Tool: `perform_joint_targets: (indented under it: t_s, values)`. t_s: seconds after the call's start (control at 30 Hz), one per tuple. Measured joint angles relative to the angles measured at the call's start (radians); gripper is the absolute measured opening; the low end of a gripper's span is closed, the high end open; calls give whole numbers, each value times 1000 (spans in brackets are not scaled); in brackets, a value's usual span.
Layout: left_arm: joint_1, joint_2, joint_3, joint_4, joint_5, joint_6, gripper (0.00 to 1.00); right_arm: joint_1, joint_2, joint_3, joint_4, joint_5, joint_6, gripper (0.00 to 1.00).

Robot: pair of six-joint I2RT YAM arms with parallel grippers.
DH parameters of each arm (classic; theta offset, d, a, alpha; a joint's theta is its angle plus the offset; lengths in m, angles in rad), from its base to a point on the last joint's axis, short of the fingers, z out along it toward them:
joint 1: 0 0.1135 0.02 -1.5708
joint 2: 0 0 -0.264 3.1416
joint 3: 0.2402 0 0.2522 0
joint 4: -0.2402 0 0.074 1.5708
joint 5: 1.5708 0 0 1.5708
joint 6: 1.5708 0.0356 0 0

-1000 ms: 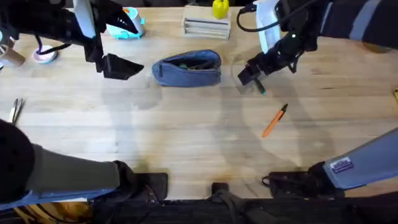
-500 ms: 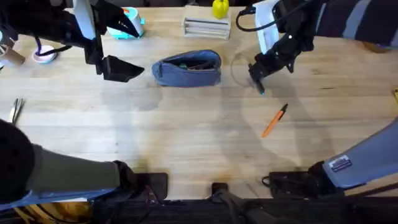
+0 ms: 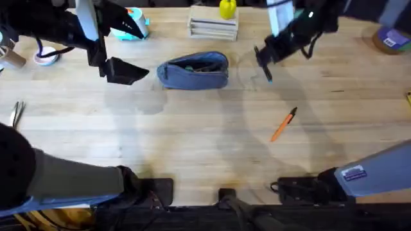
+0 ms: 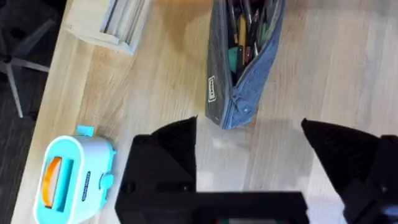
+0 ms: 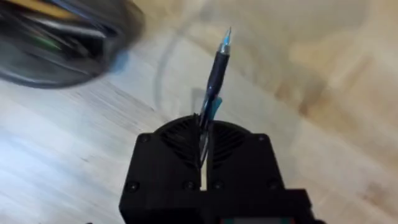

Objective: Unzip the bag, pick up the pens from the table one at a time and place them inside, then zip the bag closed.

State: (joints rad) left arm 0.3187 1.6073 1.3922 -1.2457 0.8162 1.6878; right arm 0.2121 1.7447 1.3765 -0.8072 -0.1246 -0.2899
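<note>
The grey-blue bag (image 3: 194, 70) lies unzipped at the table's back middle, with several pens showing inside it (image 4: 245, 46). My right gripper (image 3: 265, 61) hangs above the table to the bag's right, shut on the dark pen (image 5: 214, 78), whose teal tip (image 3: 270, 79) points down and away from the fingers. The orange pen (image 3: 283, 124) with a black end lies on the table (image 3: 192, 141) nearer the front right. My left gripper (image 3: 126, 69) stands open just left of the bag, its black fingers (image 4: 177, 140) apart and holding nothing.
A teal toy toaster (image 3: 131, 24) and a wooden slatted block (image 3: 212, 27) with a yellow object on it stand at the back. Tape rolls (image 3: 45, 58) and a metal tool (image 3: 17, 112) lie at the far left. Open wood spreads across the front middle.
My right gripper has risen from the table with the dark pen held in it and moved toward the back. The left arm, the bag and the orange pen have stayed put.
</note>
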Motion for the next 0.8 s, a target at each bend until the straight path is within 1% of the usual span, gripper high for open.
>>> perform_joint_targets:
  t_s: [0.17, 0.3, 0.33, 0.47, 0.5, 0.63, 0.8]
  values:
    - [0, 0, 0, 0, 0, 0, 993, 64, -52, 109, 12, -81, -110, 40]
    - [0, 0, 0, 0, 0, 0, 993, 129, -53, 122, 33, -142, -267, 38]
    - [0, 0, 0, 0, 0, 0, 993, 177, -43, 122, 34, -179, -441, 37]
    - [0, 0, 0, 0, 0, 0, 993, 234, -22, 122, 34, -198, -678, 35]
    - [0, 0, 0, 0, 0, 0, 993, 265, -3, 122, 44, -205, -819, 35]
    - [0, 0, 0, 0, 0, 0, 993, 280, 36, 122, 70, -207, -934, 34]
    - [0, 0, 0, 0, 0, 0, 993, 282, 80, 122, 112, -206, -990, 34]
